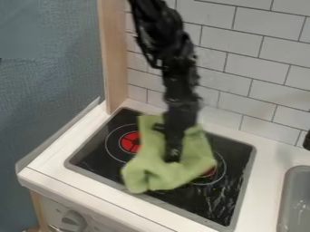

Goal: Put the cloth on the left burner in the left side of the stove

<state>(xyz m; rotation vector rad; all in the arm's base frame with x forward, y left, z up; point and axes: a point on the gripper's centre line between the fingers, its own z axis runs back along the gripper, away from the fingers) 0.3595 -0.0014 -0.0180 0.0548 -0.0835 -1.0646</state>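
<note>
My gripper point(172, 156) is down at the green cloth point(149, 168), but I can't tell if it pinches it, so I should check its hold; the cloth still has to go further over the left burner point(129, 142).

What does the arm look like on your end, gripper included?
The arm is all black, slim and jointed, with a bulkier upper part; what looks like a thin black cable loops out along its left edge in the picture. The gripper is black too. I can make out a small, blurred white marking on it.

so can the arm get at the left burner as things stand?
Likely yes: the arm hangs close beside the left burner. The green cloth overlaps one side, but most of the red centre is uncovered.
</note>
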